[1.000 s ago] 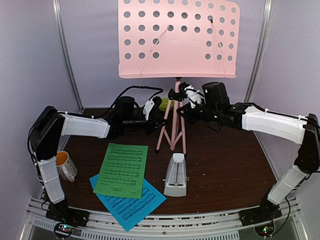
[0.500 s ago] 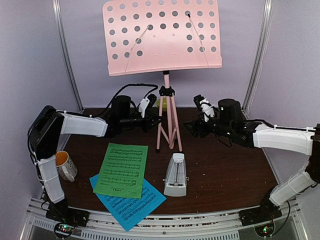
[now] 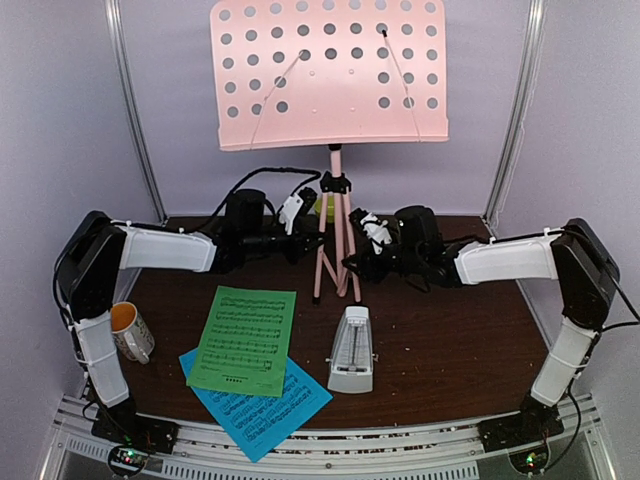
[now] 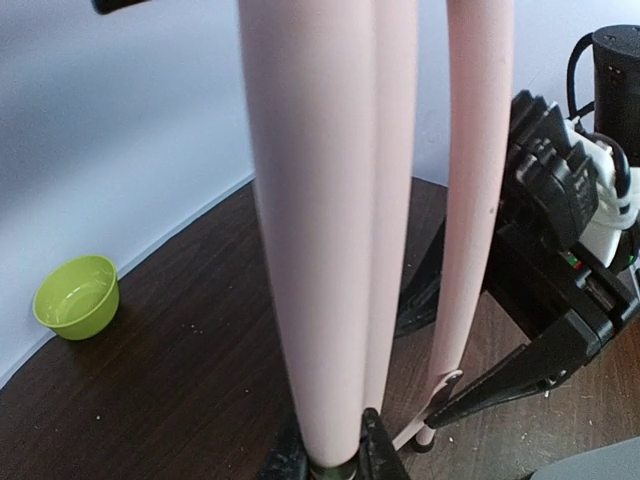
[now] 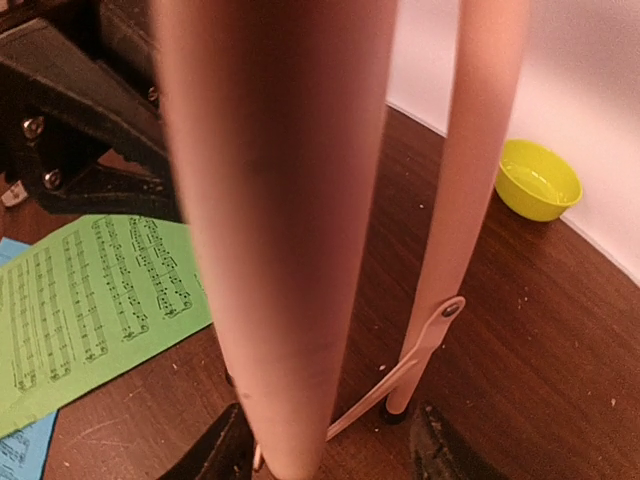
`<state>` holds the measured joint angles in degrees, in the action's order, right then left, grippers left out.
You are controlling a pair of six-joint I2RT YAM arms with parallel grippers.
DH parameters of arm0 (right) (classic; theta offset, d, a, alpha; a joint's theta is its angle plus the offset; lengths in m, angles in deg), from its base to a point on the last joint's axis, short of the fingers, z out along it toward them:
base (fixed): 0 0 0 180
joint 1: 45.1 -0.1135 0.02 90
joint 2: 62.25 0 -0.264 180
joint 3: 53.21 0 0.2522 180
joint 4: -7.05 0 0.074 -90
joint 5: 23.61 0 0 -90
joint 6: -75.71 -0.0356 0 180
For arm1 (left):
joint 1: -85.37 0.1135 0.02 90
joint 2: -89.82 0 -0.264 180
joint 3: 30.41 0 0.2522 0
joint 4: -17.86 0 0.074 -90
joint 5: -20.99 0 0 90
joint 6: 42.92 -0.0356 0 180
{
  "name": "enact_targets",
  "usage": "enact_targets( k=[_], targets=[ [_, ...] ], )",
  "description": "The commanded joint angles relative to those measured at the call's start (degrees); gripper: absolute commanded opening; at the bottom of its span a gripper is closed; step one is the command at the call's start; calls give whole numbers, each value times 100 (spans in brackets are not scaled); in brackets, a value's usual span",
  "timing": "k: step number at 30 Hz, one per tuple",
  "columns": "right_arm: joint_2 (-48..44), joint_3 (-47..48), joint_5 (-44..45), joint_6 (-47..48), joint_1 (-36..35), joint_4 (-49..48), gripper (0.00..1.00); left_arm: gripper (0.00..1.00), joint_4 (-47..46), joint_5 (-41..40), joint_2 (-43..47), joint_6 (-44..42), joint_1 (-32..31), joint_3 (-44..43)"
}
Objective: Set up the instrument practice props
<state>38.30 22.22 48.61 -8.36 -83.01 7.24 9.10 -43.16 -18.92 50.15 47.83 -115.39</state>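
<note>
Music stand is upright at 12 o'clock on the tabletop, legs folded out. The left hand, at 9 o'clock of the stand, is pinching one pink leg. The right hand, at 3 o'clock, has its fingers spread loosely around another leg. The metronome sits at 6 o'clock of the stand, and the green sheet overlaps the blue sheet around 7 o'clock.

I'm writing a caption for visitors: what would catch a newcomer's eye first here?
The tall pink stand dominates the table's back centre, its perforated desk up high. Both arms meet at its legs: the left pincer shut on one tube, the right pincer open around one. Near the front, a green sheet lies on a blue sheet, a metronome to their right.
</note>
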Motion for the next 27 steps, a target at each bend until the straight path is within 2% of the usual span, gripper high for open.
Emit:
enact_targets(
  k=[1,3,5,9,12,19,23,27],
  targets=[
    [-57,7,-148,249,3,-21,53,0,352,-269,47,-388,1,-162],
    [-130,-155,-160,308,1,-72,57,0,359,-267,55,-416,1,-173],
    [-171,-312,-139,355,7,-143,57,0,340,-281,71,-440,-6,-170],
    [-180,-375,-120,488,16,-135,44,0,368,-312,82,-489,1,-173],
    [-225,-450,-90,537,20,-166,41,0,414,-326,104,-528,-3,-173],
    [-158,-484,-18,466,30,-314,25,0,359,-339,165,-548,0,-105],
    [-116,-440,-52,264,29,-417,32,0,294,-322,179,-521,0,-74],
    [-35,-402,4,67,12,-575,29,0,233,-306,170,-459,-24,-98]
  ],
)
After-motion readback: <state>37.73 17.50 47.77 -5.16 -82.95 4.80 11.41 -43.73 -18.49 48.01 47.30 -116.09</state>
